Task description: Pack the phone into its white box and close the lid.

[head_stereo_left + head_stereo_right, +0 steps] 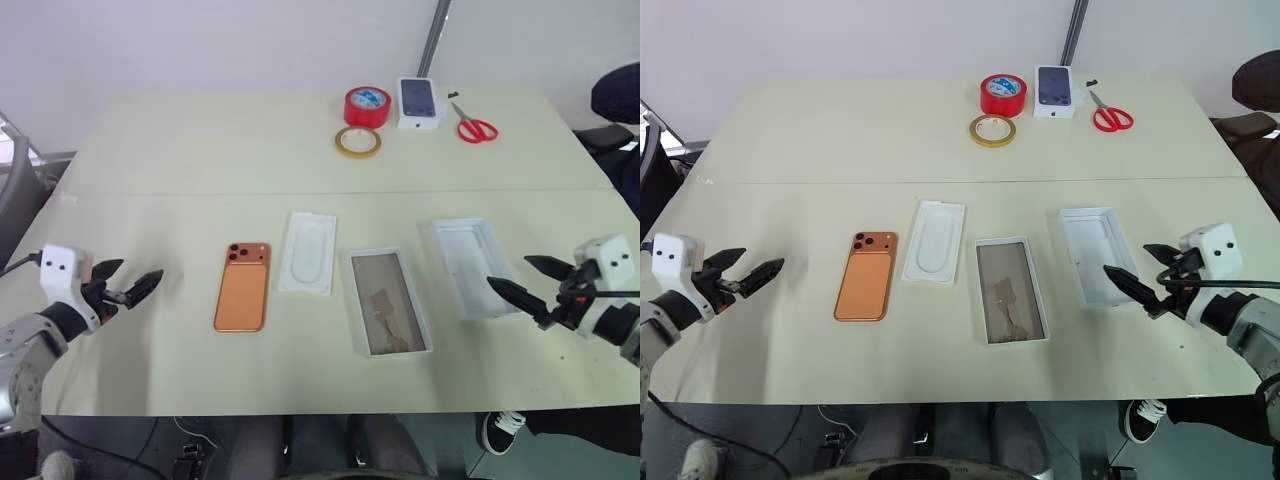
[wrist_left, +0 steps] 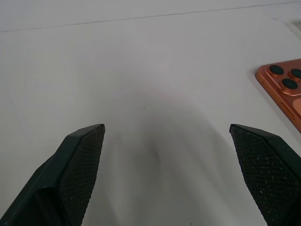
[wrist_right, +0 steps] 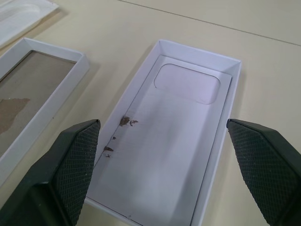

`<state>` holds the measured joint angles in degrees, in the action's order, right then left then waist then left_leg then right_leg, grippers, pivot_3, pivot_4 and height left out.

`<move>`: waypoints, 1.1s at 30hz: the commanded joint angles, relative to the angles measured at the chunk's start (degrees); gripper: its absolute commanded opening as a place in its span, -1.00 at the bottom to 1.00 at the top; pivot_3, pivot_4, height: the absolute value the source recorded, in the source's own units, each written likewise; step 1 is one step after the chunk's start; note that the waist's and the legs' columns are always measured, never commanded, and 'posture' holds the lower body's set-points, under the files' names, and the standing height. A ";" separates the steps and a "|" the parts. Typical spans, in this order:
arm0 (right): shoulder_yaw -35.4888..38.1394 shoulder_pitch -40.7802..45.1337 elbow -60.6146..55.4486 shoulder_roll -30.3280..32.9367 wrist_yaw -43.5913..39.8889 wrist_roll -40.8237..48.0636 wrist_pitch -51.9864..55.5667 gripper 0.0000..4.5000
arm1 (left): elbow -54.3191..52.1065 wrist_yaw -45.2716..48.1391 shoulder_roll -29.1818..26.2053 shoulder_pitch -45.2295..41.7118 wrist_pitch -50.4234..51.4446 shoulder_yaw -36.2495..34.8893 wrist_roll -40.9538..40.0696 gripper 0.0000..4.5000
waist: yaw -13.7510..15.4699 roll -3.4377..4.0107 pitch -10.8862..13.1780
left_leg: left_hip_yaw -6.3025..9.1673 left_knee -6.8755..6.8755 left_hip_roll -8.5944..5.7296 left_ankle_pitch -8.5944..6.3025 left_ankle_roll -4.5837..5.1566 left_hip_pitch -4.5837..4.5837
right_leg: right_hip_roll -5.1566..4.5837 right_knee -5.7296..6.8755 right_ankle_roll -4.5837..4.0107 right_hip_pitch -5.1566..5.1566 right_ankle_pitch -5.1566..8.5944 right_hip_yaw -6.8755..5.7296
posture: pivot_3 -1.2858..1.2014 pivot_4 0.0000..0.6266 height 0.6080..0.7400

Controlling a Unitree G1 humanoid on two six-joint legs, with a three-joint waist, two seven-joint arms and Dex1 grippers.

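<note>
orange-copper, the phone [image 1: 242, 286] lies camera side up on the pale desk [image 1: 150, 150], just beside a thin white insert [image 1: 308, 252]. next along we see the white box [image 1: 387, 301] with its brownish floor, then the lid [image 1: 473, 266] lying inner face up. our left tool [image 1: 128, 284] hangs wide open and empty near the phone; our right tool [image 1: 527, 282] hangs wide open and empty over the lid's near end.
</note>
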<state>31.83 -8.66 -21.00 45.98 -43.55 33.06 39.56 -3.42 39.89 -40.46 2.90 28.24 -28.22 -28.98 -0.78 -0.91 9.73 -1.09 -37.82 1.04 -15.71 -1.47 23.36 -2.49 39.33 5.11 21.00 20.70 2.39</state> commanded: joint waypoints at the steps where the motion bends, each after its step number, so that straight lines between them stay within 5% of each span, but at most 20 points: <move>1: 0.05 0.37 -2.04 -0.49 0.27 1.15 -0.46 1.00 | -1.30 0.09 -0.68 -0.62 -0.35 -1.22 -0.60 0.98 | 0.01 0.00 0.00 | 0.00 0.00 0.00 0.00 0.00 0.00 | 0.00 0.00 0.00 0.00 0.00 0.00 | 0.03 -0.52 0.94; 12: -4.86 5.00 -5.80 0.42 1.02 2.11 0.30 1.00 | -5.41 -1.95 1.61 -4.31 3.05 2.76 -2.49 0.98 | 0.22 0.00 0.00 | 0.01 -0.01 -0.01 0.00 0.00 0.00 | -0.01 -0.01 0.00 -0.03 0.00 -0.02 | 0.03 -0.52 0.94; 20: -14.75 10.75 -9.99 1.10 1.07 0.36 -0.08 1.00 | -13.86 -13.44 11.88 -20.58 22.35 18.67 -5.87 0.98 | 0.15 -0.04 -0.01 | 0.17 -0.19 -0.09 -0.01 0.01 0.03 | -0.01 -0.02 0.09 -0.15 -0.05 -0.13 | 0.03 -0.52 0.94; 26: -18.85 11.79 -12.44 -0.96 3.25 0.28 0.23 1.00 | -12.58 -23.98 20.43 -29.30 40.04 20.85 -8.41 0.98 | 0.00 -0.03 -0.01 | 0.19 -0.17 -0.06 -0.01 0.03 0.05 | 0.08 -0.01 0.10 -0.09 -0.05 -0.10 | 0.03 -0.52 0.94; 33: -17.32 9.09 -15.50 0.22 2.81 1.72 1.31 1.00 | -9.87 -28.29 25.65 -33.10 48.19 19.50 -8.00 0.98 | 0.23 -0.06 -0.01 | 0.23 -0.25 -0.11 -0.01 0.02 0.05 | 0.04 -0.02 0.11 -0.16 -0.05 -0.13 | 0.03 -0.52 0.94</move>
<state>12.38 0.56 -34.01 45.21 -40.30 33.92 40.91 -13.42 12.25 -15.04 -29.53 75.04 -7.96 -36.78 -0.54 -0.97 9.71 -0.87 -38.07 0.93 -15.72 -1.45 23.41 -2.45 39.28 5.21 20.83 20.65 2.27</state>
